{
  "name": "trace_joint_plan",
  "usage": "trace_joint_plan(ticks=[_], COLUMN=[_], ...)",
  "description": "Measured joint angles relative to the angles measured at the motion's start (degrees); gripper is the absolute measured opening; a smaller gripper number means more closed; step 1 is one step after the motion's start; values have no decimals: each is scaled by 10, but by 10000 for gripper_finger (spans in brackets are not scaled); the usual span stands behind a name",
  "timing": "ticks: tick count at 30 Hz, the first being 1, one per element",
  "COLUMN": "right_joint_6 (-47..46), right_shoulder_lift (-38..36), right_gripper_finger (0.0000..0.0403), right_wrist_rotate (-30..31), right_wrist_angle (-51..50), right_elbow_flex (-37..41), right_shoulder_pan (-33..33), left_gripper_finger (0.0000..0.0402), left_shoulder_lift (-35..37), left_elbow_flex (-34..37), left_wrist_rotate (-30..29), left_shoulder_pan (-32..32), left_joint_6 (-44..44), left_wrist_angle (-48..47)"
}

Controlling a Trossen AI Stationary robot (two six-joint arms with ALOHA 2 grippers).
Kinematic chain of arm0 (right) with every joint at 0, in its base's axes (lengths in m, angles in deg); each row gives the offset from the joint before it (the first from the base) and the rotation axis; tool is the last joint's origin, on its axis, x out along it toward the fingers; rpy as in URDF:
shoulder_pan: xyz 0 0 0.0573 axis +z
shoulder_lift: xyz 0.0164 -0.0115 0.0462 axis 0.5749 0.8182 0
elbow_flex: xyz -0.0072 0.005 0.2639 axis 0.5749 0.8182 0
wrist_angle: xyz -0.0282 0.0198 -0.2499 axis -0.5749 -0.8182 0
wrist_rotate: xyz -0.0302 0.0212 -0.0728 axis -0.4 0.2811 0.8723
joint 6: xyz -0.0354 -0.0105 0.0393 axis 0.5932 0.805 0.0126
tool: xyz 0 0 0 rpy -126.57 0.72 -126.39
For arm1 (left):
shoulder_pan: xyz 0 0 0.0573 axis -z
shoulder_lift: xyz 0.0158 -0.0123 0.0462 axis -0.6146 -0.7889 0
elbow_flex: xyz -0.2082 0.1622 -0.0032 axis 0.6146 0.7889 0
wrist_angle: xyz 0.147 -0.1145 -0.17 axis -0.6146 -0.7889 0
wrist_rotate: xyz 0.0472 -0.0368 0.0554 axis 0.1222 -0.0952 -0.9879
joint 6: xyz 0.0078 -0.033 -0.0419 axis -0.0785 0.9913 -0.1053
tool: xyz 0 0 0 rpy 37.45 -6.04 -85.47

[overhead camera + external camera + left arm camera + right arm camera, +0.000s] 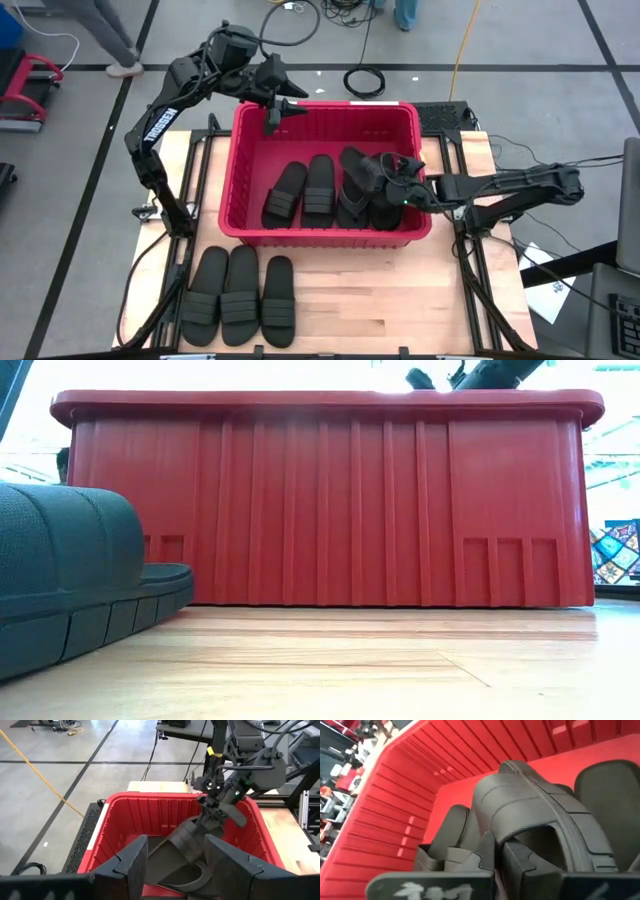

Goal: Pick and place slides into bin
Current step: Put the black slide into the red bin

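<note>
We are looking down on a wooden table (400,300) with a large red bin (415,130) standing at its middle, toward the far edge.

The right gripper (398,187) reaches into the bin near its right wall, its fingers pinched tight on the wide ribbed strap of one black slide (358,172), which hangs tilted above the bin floor. In the right wrist view the same slide (535,815) fills the picture, strap arched over the fingers.

The left gripper (272,110) hovers over the bin's far left corner, fingers spread apart with nothing between them.

We judge these slides to be light, soft rubber: they will bend rather than break and the matte surface should not slip easily. The arched strap looks like the best place to take hold, since it stands up from the flat sole and gives the fingers something to close around. A sole lying flat on the table offers far less purchase.

Counting: inside the bin we see two slides lying flat side by side (303,192), the held one, and what seem to be one or two more dark ones (385,212) under the right gripper, overlapping too much for a sure count. In front of the bin, to its left, three slides (240,297) lie in a row on the table. One bin, two arms.
</note>
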Motion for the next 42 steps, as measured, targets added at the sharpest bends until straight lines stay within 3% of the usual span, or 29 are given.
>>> trace_joint_plan(ticks=[9, 15, 34, 42], right_joint_6=[24, 28, 60, 76], right_shoulder_lift=[37, 48, 12, 2], right_gripper_finger=[0, 6, 138, 159], right_wrist_rotate=[-86, -98, -97, -112], right_wrist_angle=[-4, 32, 14, -27], right_elbow_flex=[0, 0, 0, -1], right_shoulder_pan=[-39, -41, -41, -40], left_gripper_finger=[191, 191, 191, 191], left_shoulder_lift=[0, 0, 0, 0], left_elbow_flex=[0, 0, 0, 0], left_wrist_rotate=[0, 0, 0, 0], left_shoulder_pan=[0, 0, 0, 0], left_joint_6=[4, 2, -14, -14], left_wrist_angle=[-2, -3, -7, -7])
